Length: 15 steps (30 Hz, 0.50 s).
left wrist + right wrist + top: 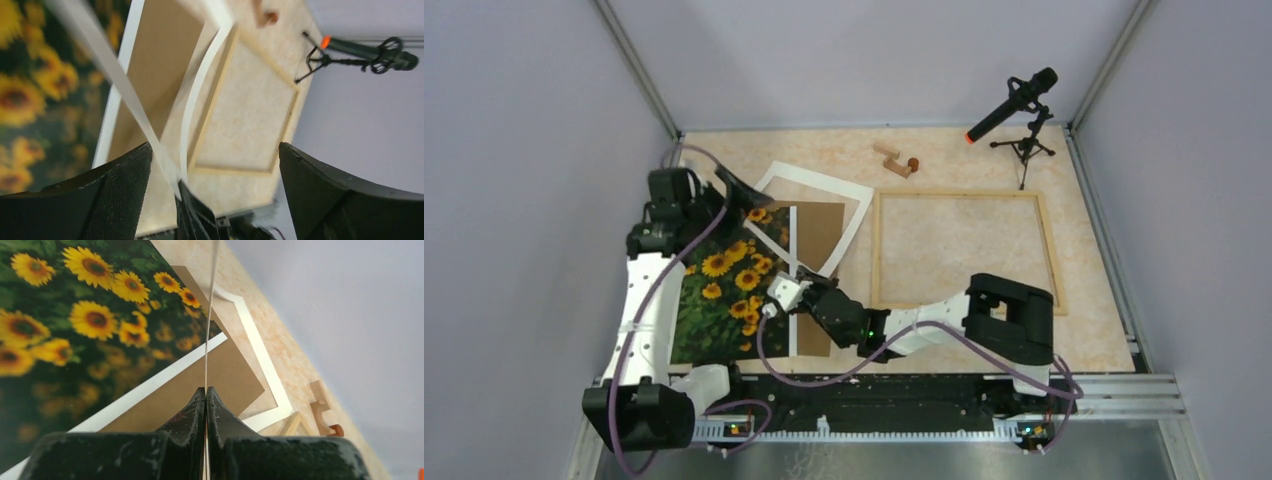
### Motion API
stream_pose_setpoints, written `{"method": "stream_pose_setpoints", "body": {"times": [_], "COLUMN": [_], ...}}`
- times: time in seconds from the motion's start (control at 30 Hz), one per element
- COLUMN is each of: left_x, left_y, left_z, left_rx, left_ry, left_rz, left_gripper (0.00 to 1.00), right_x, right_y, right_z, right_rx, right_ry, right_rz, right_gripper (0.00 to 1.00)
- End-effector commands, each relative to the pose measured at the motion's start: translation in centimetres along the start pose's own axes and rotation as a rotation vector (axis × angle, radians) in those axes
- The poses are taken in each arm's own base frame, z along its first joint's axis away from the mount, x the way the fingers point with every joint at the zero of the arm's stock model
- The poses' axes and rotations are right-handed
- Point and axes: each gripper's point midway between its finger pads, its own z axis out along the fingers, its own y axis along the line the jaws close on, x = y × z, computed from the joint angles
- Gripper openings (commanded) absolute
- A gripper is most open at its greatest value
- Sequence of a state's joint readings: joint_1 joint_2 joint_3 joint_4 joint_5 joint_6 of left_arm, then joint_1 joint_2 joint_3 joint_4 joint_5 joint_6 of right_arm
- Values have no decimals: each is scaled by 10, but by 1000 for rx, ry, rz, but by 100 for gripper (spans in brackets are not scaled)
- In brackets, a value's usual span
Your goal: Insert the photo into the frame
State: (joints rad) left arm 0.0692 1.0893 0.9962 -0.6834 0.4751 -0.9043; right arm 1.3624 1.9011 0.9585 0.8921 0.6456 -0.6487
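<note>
The photo (724, 300) of sunflowers with a white edge lies at the left of the table, partly over a brown board. In the right wrist view the photo (75, 325) fills the left. My right gripper (786, 285) is at its right edge, and the right gripper (206, 390) is shut on the thin sheet seen edge-on. My left gripper (742, 192) hangs open at the photo's far corner. In its own view the left gripper (215, 150) stands wide with the photo (30, 100) to the left, held by nothing. The frame (954, 193) lies flat to the right, with only tabletop inside its rails.
The brown board (819, 235) lies between photo and frame, and my right gripper holds a white mat. Small wooden blocks (894, 160) sit behind the frame. A microphone on a tripod (1014, 105) stands at the far right corner. Grey walls close in the table.
</note>
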Motion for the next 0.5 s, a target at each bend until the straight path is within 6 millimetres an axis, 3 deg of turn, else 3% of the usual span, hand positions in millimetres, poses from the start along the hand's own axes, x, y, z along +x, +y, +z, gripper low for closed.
{"method": "stream_pose_setpoints", "body": {"times": [0.0,0.13,0.27,0.37,0.47], "left_x": [-71,-89,-91,-86,-74], "left_y": [-84,-145,-183,-201,-219], "left_z": [-85,-159,-198,-214,-217], "left_rx": [70,155,226,281,372], "left_ry": [-384,-600,-676,-688,-648], "left_rz": [480,632,695,716,778], "left_gripper": [99,99,99,99,99], "right_x": [-81,-129,-166,-155,-99], "right_y": [-58,-113,-183,-228,-269], "right_z": [-6,-19,-46,-60,-74], "right_rx": [-30,-148,-188,-105,86], "right_ry": [-7,7,-84,-62,3], "right_rz": [399,822,1107,1250,1376], "right_gripper": [0,0,0,0,0]}}
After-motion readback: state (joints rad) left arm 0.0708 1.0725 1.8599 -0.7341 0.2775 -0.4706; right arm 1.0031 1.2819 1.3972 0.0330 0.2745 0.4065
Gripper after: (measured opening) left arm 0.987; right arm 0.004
